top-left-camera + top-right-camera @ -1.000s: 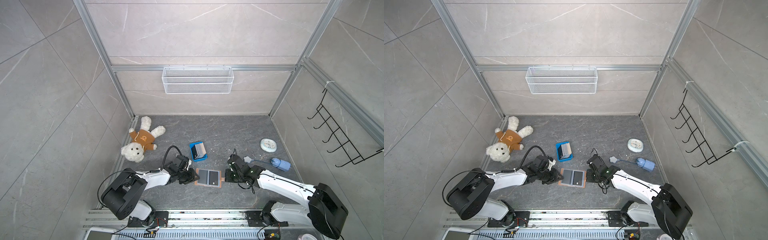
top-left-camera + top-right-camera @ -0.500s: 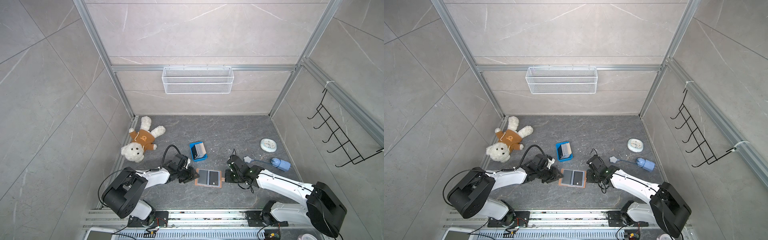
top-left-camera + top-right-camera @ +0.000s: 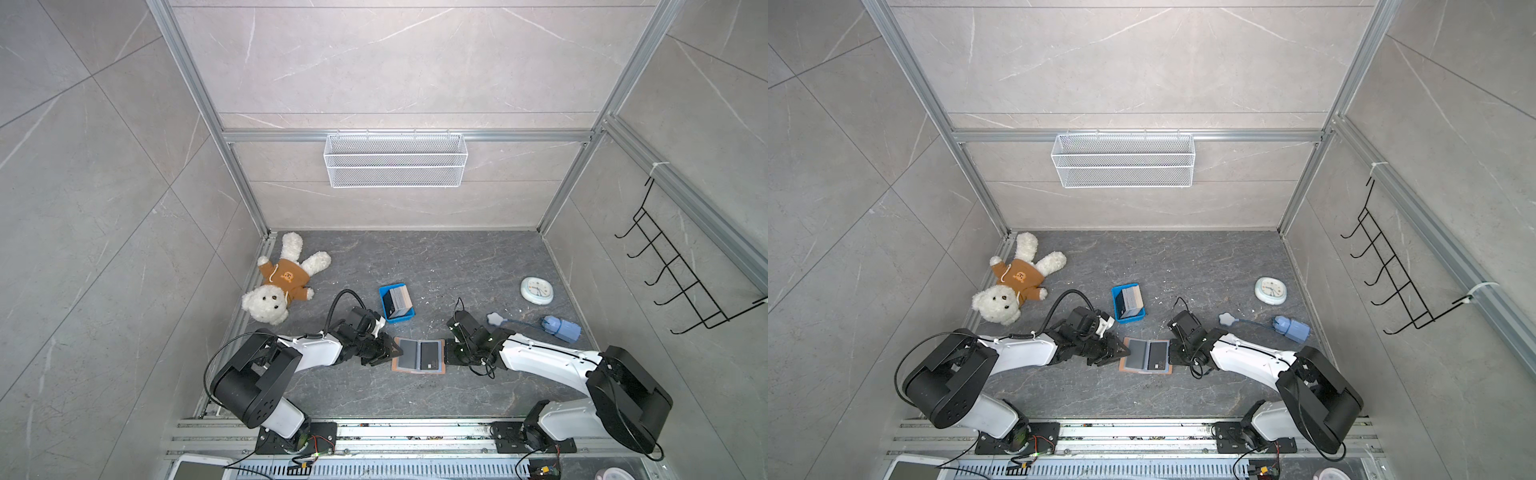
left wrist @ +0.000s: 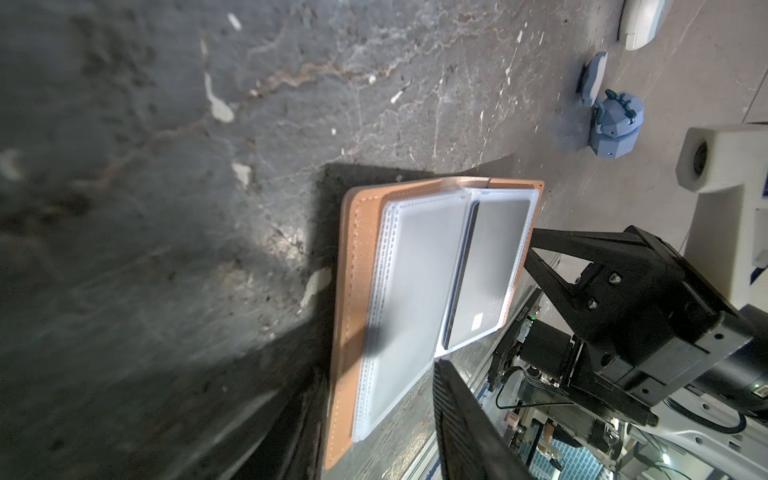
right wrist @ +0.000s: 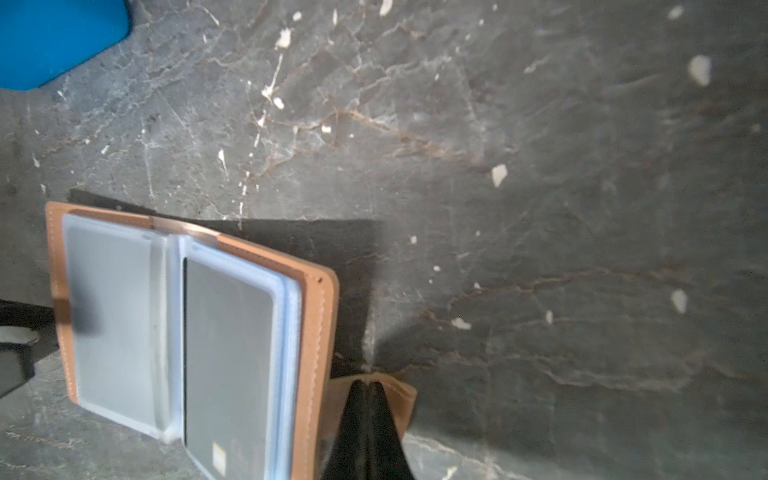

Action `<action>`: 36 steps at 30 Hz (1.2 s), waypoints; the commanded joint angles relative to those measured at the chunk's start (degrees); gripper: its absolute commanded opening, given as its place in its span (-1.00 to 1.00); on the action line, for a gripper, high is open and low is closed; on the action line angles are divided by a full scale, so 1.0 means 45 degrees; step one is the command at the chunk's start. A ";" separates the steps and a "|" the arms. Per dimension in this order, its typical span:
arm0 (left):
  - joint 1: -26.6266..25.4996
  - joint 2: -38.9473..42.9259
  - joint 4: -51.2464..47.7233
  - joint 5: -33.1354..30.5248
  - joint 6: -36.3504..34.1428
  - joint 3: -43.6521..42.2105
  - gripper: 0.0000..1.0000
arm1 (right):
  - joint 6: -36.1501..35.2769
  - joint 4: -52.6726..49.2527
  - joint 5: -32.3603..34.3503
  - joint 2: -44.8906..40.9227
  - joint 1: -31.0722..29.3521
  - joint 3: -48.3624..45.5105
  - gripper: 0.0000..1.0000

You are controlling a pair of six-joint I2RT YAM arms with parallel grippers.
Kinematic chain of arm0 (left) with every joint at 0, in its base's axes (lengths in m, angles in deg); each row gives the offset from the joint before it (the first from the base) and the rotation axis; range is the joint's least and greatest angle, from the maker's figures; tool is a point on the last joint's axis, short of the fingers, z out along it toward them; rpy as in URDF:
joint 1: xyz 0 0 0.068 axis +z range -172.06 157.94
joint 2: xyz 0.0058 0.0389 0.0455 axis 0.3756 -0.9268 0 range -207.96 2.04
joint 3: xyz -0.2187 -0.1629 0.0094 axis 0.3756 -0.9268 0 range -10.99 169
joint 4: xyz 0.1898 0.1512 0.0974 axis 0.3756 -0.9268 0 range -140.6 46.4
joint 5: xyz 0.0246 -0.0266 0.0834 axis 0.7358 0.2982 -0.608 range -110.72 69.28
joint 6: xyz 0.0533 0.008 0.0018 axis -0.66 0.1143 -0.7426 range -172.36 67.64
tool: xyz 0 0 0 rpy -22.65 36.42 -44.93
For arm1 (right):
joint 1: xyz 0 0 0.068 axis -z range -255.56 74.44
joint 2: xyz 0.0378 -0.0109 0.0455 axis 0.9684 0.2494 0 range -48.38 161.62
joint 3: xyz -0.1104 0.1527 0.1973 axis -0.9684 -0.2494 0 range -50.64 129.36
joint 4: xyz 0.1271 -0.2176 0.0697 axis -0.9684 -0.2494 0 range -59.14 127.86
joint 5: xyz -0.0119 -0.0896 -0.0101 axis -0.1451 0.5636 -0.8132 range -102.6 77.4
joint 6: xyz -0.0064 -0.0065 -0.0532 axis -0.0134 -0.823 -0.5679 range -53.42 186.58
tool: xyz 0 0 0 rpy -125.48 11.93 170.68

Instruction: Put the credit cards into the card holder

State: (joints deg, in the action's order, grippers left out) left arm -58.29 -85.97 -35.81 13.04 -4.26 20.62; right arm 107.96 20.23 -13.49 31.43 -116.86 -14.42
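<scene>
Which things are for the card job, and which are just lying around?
For the job:
tan leather-like card holder, lying open
stack of thin plastic cards
small blue rectangular tray holding them

Just lying about:
white teddy bear in a brown hoodie
round pale clock
blue plastic gadget with a cord
white wire basket on the wall

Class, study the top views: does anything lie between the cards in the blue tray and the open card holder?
Nothing visible does. Only bare table lies between the cards in the blue tray and the card holder. The left gripper and right gripper sit at the holder's side edges, off that path.
</scene>
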 commanded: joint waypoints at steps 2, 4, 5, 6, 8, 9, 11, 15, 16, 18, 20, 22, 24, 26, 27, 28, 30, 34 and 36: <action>0.0034 0.0442 0.0078 0.0689 -0.0380 0.0448 -0.14 | 0.0120 0.0431 -0.0204 0.0500 -0.0187 0.0097 -0.98; 0.0028 0.0624 -0.0057 0.0684 -0.0398 0.0455 -0.15 | 0.0158 0.0441 -0.0127 0.0516 -0.0210 0.0075 -0.99; 0.0025 0.0702 -0.0112 0.0698 -0.0413 0.0474 -0.15 | 0.0168 0.0441 -0.0095 0.0545 -0.0206 0.0082 -0.98; 0.0023 0.0794 -0.0157 0.0690 -0.0402 0.0474 -0.16 | 0.0178 0.0441 -0.0067 0.0543 -0.0219 0.0060 -0.98; 0.0034 0.0965 -0.0104 0.0786 -0.0338 0.0475 -0.17 | 0.0193 0.0404 -0.0021 0.0520 -0.0232 0.0070 -0.98; 0.0025 0.1062 -0.0064 0.0866 -0.0266 0.0474 -0.17 | 0.0198 0.0368 0.0035 0.0516 -0.0241 0.0085 -0.98; 0.0034 0.1277 -0.0070 0.0937 -0.0235 0.0542 -0.18 | 0.0198 0.0324 0.0098 0.0525 -0.0255 0.0094 -0.98; 0.0026 0.1547 0.0070 0.1098 -0.0066 0.0630 -0.19 | 0.0217 0.0323 0.0144 0.0541 -0.0291 0.0105 -0.99; 0.0004 0.1547 0.0237 0.1133 0.0060 0.0621 -0.20 | 0.0222 0.0343 0.0156 0.0546 -0.0287 0.0098 -0.99; -0.0062 0.1520 0.0684 0.1204 0.0403 0.0573 -0.20 | 0.0239 0.0343 0.0187 0.0544 -0.0300 0.0112 -0.99; -0.0222 0.1510 0.0980 0.1191 0.0586 0.0589 -0.21 | 0.0266 0.0326 0.0209 0.0536 -0.0296 0.0158 -0.99; -0.0464 0.1549 0.1213 0.1080 0.0706 0.0647 -0.20 | 0.0348 0.0323 0.0324 0.0468 -0.0333 0.0153 -1.00; -0.0715 0.1521 0.1314 0.1034 0.0756 0.0810 -0.18 | 0.0388 0.0323 0.0387 0.0392 -0.0330 0.0171 -1.00; -0.0956 0.1406 0.1464 0.1028 0.0774 0.0959 -0.15 | 0.0430 0.0323 0.0392 0.0316 -0.0323 0.0199 -1.00; -0.1088 0.1331 0.1503 0.1025 0.0796 0.1056 -0.14 | 0.0451 0.0323 0.0392 0.0282 -0.0319 0.0203 -1.00; -0.1193 0.1268 0.1541 0.1020 0.0796 0.1130 -0.12 | 0.0452 0.0306 0.0392 0.0235 -0.0317 0.0209 -1.00; -0.1403 0.1133 0.1596 0.1014 0.0775 0.1283 -0.10 | 0.0481 0.0237 0.0430 0.0108 -0.0317 0.0242 -1.00; -0.1786 0.0634 0.1780 0.0895 0.0757 0.1573 -0.09 | 0.0510 0.0100 0.0470 -0.0191 -0.0326 0.0271 -1.00; -0.1943 0.0321 0.1855 0.0825 0.0757 0.1699 -0.09 | 0.0510 0.0031 0.0471 -0.0339 -0.0329 0.0280 -1.00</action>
State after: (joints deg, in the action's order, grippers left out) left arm -66.24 -82.91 -29.71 15.90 -1.35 26.48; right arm 109.45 22.26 -12.31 31.46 -117.97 -14.26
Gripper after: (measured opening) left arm 0.457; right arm 0.050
